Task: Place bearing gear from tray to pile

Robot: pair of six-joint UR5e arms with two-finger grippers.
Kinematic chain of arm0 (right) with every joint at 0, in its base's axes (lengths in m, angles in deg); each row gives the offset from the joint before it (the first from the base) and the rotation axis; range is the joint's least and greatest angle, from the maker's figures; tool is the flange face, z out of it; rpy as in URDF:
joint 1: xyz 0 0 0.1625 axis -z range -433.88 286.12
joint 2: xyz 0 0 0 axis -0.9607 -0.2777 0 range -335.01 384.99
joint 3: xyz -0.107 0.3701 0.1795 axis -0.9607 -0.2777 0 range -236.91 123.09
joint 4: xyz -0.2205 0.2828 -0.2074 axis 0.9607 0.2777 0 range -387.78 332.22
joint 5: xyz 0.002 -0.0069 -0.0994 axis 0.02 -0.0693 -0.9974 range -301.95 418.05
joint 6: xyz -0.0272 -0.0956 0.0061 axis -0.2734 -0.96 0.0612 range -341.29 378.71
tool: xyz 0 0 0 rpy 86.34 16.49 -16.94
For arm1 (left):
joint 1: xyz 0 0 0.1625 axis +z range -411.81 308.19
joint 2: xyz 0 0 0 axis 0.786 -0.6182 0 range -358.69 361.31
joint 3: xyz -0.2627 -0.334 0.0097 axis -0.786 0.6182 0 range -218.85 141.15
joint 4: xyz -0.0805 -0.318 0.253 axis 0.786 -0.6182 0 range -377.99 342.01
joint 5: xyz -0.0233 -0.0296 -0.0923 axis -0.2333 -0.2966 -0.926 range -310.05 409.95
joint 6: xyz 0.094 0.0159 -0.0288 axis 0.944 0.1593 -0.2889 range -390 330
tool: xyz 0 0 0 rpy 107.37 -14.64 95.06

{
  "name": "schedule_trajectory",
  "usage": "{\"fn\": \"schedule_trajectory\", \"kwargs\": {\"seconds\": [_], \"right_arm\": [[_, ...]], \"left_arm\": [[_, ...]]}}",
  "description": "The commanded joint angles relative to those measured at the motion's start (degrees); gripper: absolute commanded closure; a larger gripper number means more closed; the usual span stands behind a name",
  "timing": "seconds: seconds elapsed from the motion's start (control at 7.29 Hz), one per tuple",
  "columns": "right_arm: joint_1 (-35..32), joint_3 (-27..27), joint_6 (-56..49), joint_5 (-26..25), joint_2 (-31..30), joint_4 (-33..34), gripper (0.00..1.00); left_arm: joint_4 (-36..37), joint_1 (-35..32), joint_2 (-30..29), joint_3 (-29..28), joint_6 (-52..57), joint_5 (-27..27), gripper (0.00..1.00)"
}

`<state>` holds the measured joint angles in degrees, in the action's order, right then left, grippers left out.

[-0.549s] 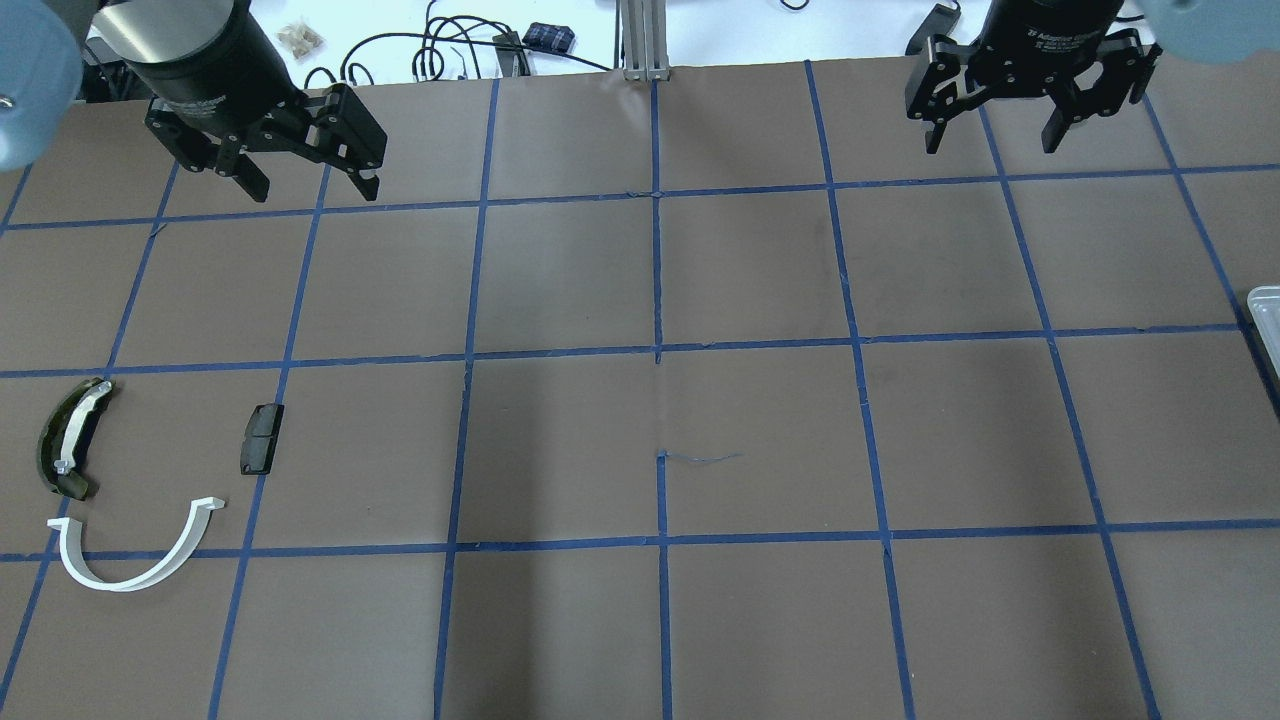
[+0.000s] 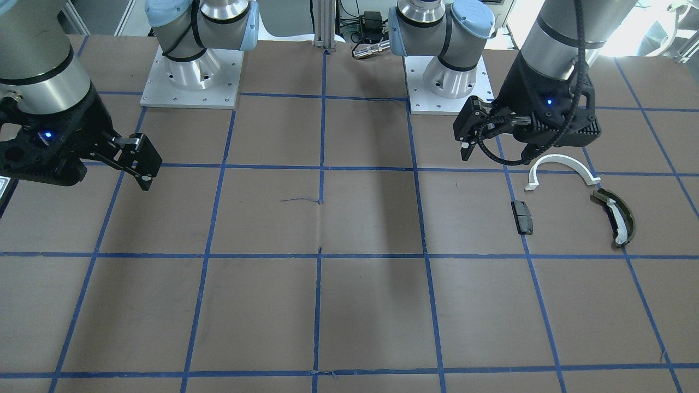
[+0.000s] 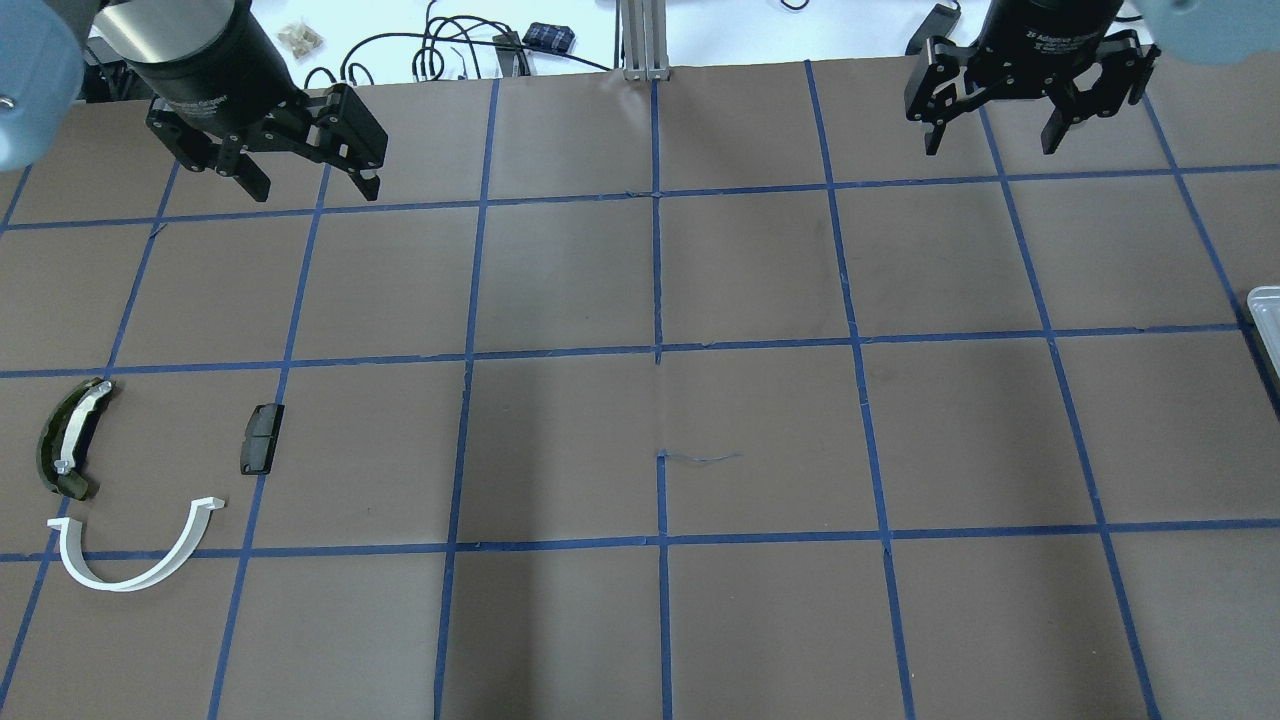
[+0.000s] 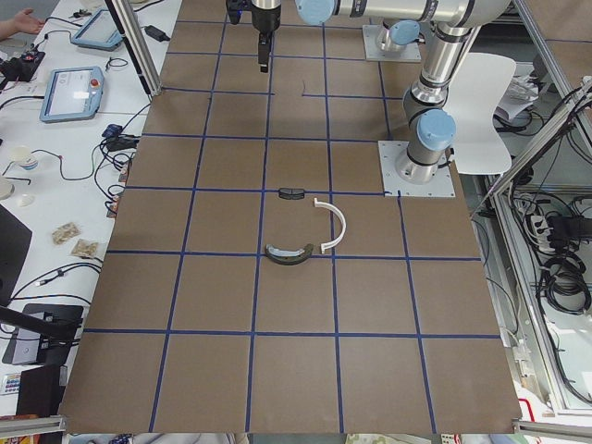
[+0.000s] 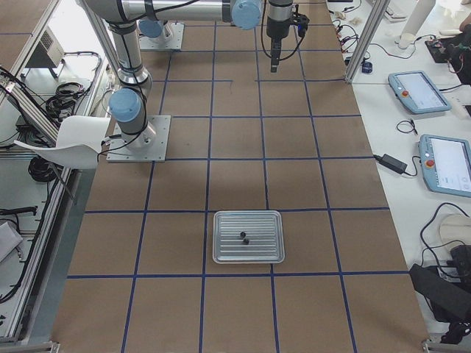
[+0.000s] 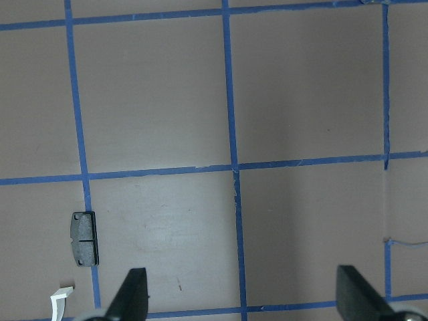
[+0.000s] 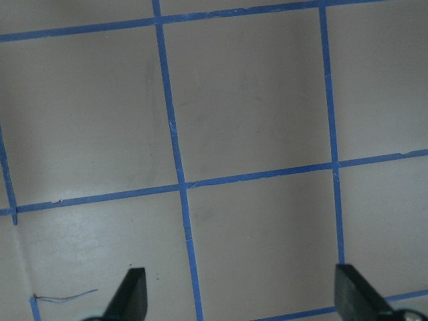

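Observation:
The tray is a pale ribbed metal tray at the table's right end, with two small dark parts lying in it. Only a sliver of the tray shows in the overhead view. The pile lies at the left: a white half-ring, an olive-green curved piece and a black block. My left gripper is open and empty, hovering high to the right of the pile. My right gripper is open and empty, high over the far right, away from the tray.
Brown table sheet with a blue tape grid. Cables and small items lie beyond the far edge. The arm bases stand on the robot's side. The black block shows in the left wrist view.
The right gripper has not moved. The left gripper and the parts have not moved.

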<state>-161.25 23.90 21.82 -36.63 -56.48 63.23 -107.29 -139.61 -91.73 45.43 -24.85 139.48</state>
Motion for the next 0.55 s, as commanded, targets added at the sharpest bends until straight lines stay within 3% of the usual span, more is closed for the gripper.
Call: {"fn": "schedule_trajectory", "kwargs": {"seconds": [0.0,0.14,0.41], "right_arm": [[1.3,0.3,-8.4,-0.7,0.8,-0.5,0.0],[3.4,0.4,-22.7,-4.0,0.8,0.0,0.0],[14.7,0.8,-37.1,-3.8,1.7,-0.6,0.0]], "left_arm": [[-0.1,-0.1,0.1,0.2,-0.1,0.7,0.0],[0.0,-0.1,0.0,0.1,-0.8,0.6,0.0],[0.0,-0.4,-0.2,-0.2,-1.3,0.6,0.0]]}}
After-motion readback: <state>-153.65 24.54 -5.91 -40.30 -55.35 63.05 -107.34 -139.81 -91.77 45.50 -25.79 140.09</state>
